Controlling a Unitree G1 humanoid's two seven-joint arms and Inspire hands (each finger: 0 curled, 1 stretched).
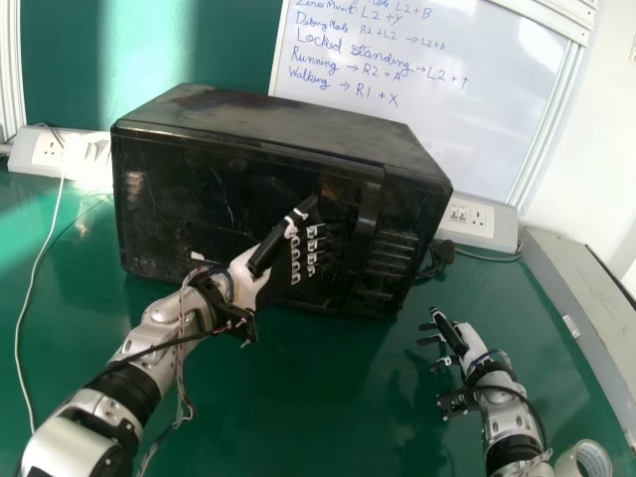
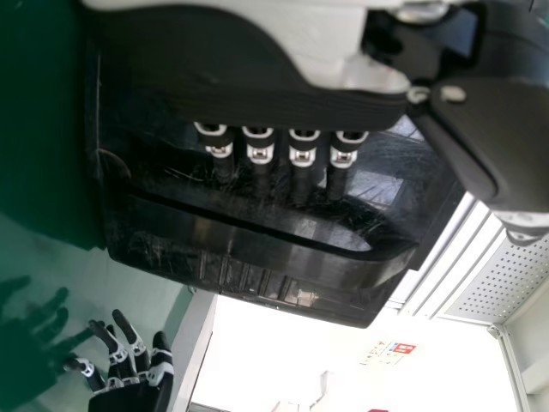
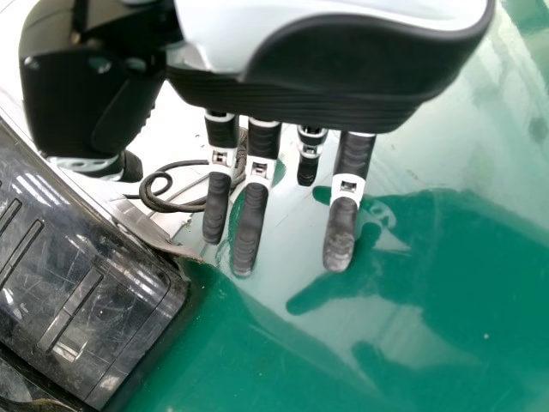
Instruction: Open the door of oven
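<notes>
The black oven [image 1: 229,189] stands on the table with its door shut; its upright handle [image 1: 364,234] is toward the door's right side. My left hand [image 1: 260,270] is in front of the door, left of the handle and not around it. In the left wrist view the left hand [image 2: 302,159] has its fingers extended toward the dark door, beside the handle [image 2: 257,245]. Whether the fingertips touch the door I cannot tell. My right hand [image 1: 459,341] is open over the table, right of the oven; in the right wrist view the right hand [image 3: 249,223] holds nothing.
The green table [image 1: 328,397] carries a tape roll [image 1: 584,463] at the near right corner. Power sockets [image 1: 471,215] and a black cable lie behind the oven's right side, with another socket box [image 1: 50,149] at the left. A whiteboard [image 1: 447,109] stands behind.
</notes>
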